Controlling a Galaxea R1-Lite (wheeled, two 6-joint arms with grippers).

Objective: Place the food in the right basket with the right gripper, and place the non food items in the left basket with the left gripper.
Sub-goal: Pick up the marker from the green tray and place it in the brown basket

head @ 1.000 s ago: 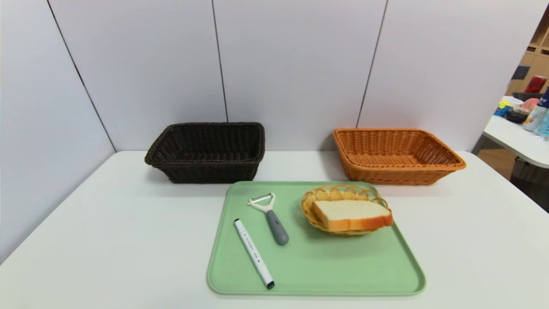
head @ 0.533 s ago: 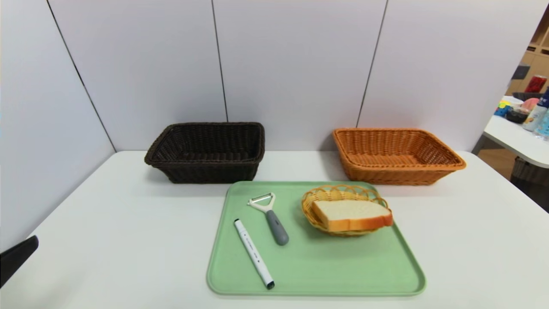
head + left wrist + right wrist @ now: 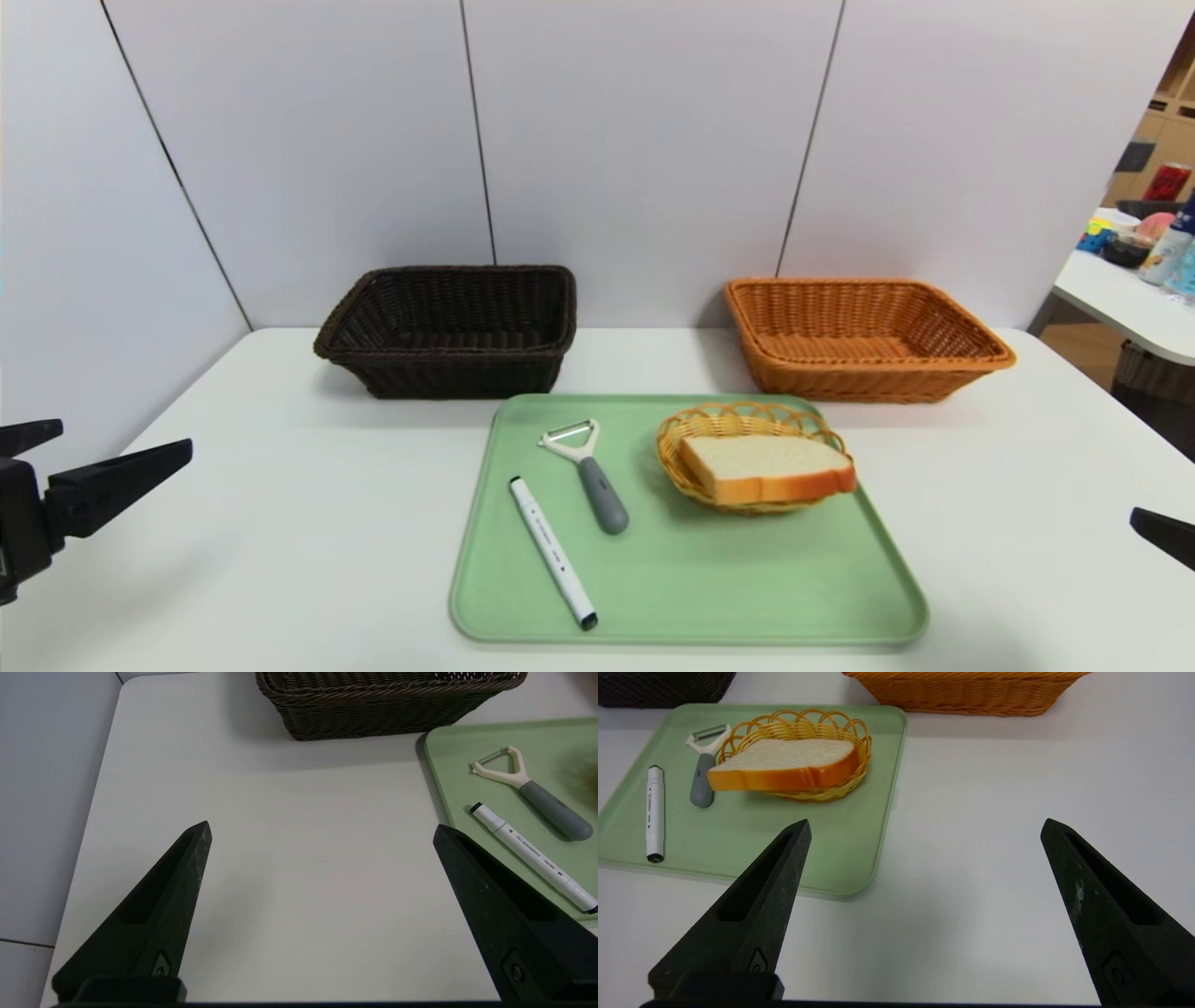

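Observation:
The food, a thick slice of white bread [image 3: 766, 467] with an orange-brown crust, lies in a small oval yellow basket [image 3: 738, 418] on a green tray [image 3: 700, 579]. A white peeler [image 3: 588, 471] with a grey handle and a white marker pen [image 3: 553, 551] lie on the tray's left half. At the back stand the dark brown left basket [image 3: 457, 378] and the orange-tan right basket [image 3: 850, 381], both empty. My left gripper [image 3: 321, 826] hangs open over bare table left of the tray. My right gripper [image 3: 925, 823] is open over the table right of the tray, holding nothing.
The white table [image 3: 280, 485] is boxed in by pale wall panels behind and on the left. Beyond its right edge stands another table [image 3: 1120, 299] with bottles and cans. Bare tabletop lies on both sides of the tray.
My left gripper has come into the head view from the left edge and moved inward. A finger of the right gripper now shows at the right edge. The objects have not moved.

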